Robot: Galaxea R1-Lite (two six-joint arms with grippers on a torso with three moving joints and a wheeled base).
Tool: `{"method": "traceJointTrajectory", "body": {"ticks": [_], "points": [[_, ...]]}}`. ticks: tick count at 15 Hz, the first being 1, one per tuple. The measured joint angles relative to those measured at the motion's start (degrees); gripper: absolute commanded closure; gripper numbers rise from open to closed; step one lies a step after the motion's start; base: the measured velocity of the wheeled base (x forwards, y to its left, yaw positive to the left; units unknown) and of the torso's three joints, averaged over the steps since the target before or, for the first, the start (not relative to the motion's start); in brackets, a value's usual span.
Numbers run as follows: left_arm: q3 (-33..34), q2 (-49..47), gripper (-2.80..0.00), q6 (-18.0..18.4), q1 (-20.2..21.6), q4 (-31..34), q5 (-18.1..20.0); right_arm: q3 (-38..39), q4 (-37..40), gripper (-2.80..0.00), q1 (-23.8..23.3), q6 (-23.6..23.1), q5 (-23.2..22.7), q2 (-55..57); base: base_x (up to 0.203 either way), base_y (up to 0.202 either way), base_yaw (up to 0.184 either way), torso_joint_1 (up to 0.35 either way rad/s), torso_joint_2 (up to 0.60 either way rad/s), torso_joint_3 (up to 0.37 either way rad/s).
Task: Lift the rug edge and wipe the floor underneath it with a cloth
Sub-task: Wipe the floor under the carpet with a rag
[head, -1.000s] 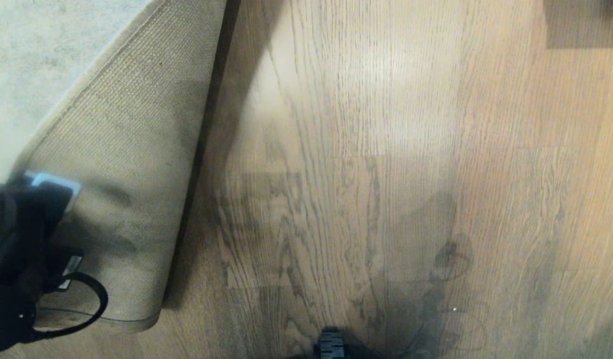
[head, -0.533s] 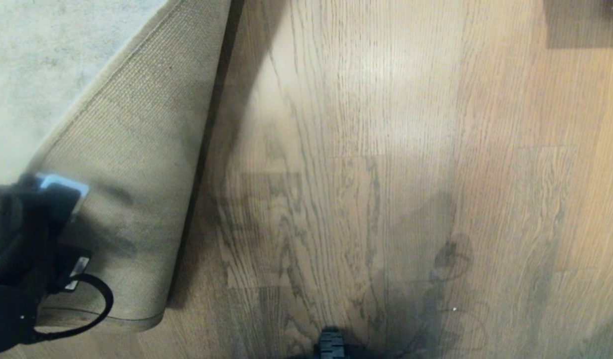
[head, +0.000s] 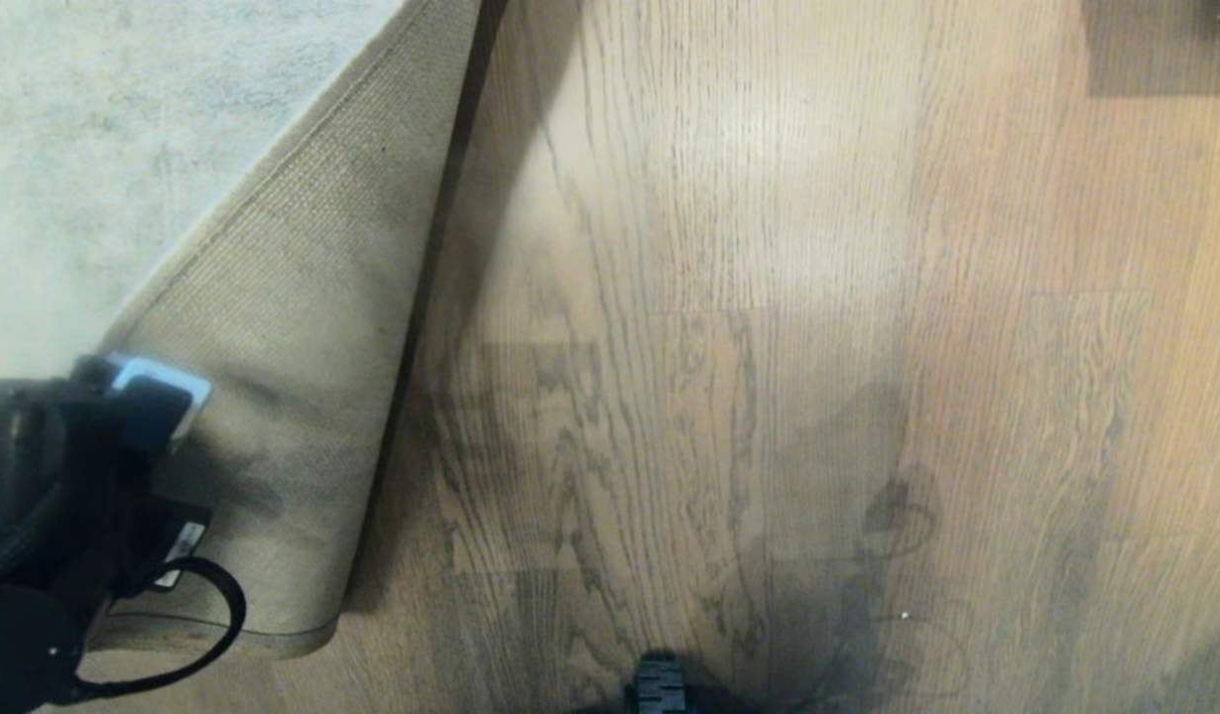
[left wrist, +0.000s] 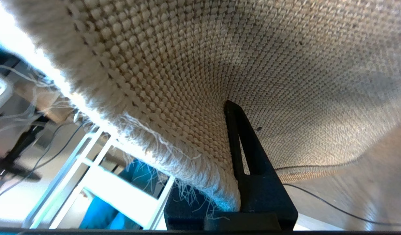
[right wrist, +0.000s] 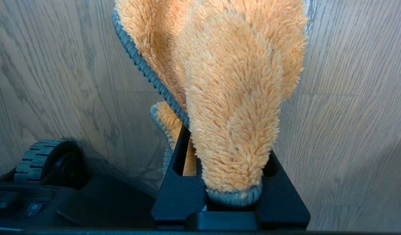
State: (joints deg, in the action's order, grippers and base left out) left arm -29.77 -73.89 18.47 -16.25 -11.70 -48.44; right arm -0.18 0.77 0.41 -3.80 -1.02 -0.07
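The rug edge (head: 303, 377) is folded over on the left of the head view, its tan woven backing facing up beside the pale grey pile (head: 104, 149). My left gripper (head: 139, 402) is at the lower left, shut on the frayed border (left wrist: 174, 163); only one black finger (left wrist: 249, 153) shows against the mesh, the other is hidden behind the rug. The brown wood-grain floor (head: 769, 297) lies bare to the right of the fold. An orange fluffy cloth (right wrist: 233, 98) with a grey hem hangs from my right gripper (right wrist: 226, 143), which is shut on it above the planks, outside the head view.
A dark furniture shape (head: 1160, 45) sits at the top right corner. My base's ribbed wheel (head: 660, 684) (right wrist: 40, 160) is at the near edge. A thin cable (left wrist: 334, 205) runs over the floor under the lifted rug. White frames and a blue shape (left wrist: 99, 182) stand beyond the rug border.
My left gripper has carried the rug corner to the right, and the fold line has shifted right with it. More grey pile shows at the top left.
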Motion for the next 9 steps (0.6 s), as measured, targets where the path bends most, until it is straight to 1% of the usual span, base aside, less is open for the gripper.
{"method": "traceJointTrajectory", "body": {"ticks": [3, 5, 7, 9], "points": [[0.91, 0.62, 0.0, 0.63, -0.08, 0.16, 1.78, 0.01, -0.01, 0.0, 0.0, 0.26, -0.22, 0.0, 0.0, 0.0, 0.0, 0.0, 0.0, 0.0], [1.05, 1.31, 0.0, 0.86, -0.14, 1.77, 3.26, 0.0, 0.02, 0.0, 0.0, 0.32, -0.24, 0.0, 0.0, 0.0, 0.0, 0.0, 0.0, 0.0], [0.86, 2.75, 0.0, 2.24, -0.14, 4.71, 6.71, 0.0, 0.01, 0.0, 0.0, 0.26, -0.27, 0.0, 0.0, 0.0, 0.0, 0.0, 0.0, 0.0], [0.83, 4.62, 0.0, 5.76, -0.14, 6.41, 10.66, 0.0, 0.02, 0.0, 0.0, 0.18, -0.27, 0.0, 0.0, 0.0, 0.0, 0.0, 0.0, 0.0]]}}
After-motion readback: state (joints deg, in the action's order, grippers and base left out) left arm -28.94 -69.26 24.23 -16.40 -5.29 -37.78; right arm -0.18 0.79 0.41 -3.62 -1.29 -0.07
